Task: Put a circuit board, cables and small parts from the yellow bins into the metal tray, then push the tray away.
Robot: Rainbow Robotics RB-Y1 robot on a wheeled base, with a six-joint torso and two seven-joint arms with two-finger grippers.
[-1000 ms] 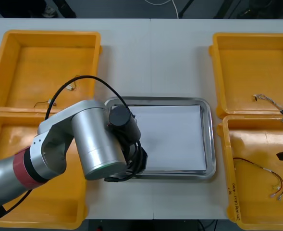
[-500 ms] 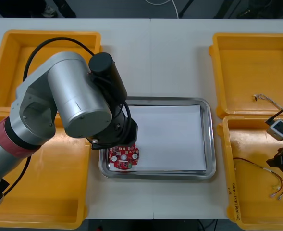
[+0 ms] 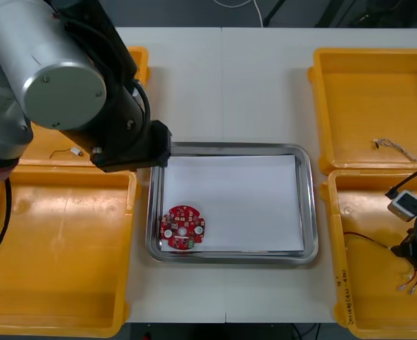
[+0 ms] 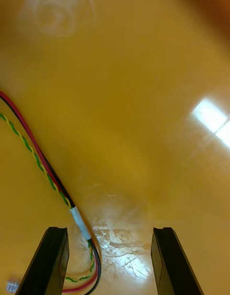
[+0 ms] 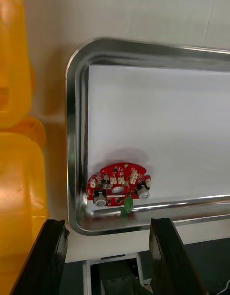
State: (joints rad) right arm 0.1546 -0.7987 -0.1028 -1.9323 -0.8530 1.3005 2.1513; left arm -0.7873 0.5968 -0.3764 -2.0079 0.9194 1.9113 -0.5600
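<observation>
While the round red circuit board [image 3: 183, 228] is laid in the near left corner of the metal tray [image 3: 311, 212], the left gripper [image 5: 108, 223] is held above, jaws released. The right gripper [image 4: 110, 230], jaws spread and empty, is held over a red and yellow cable [image 4: 38, 160] in a yellow bin [image 3: 378, 312].

Four bins [image 3: 378, 92], one tray [image 3: 311, 205], one board [image 3: 183, 228]

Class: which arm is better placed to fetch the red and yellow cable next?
Right: the right gripper, open, is in the yellow bin beside the cable; the left gripper is over the metal tray.
</observation>
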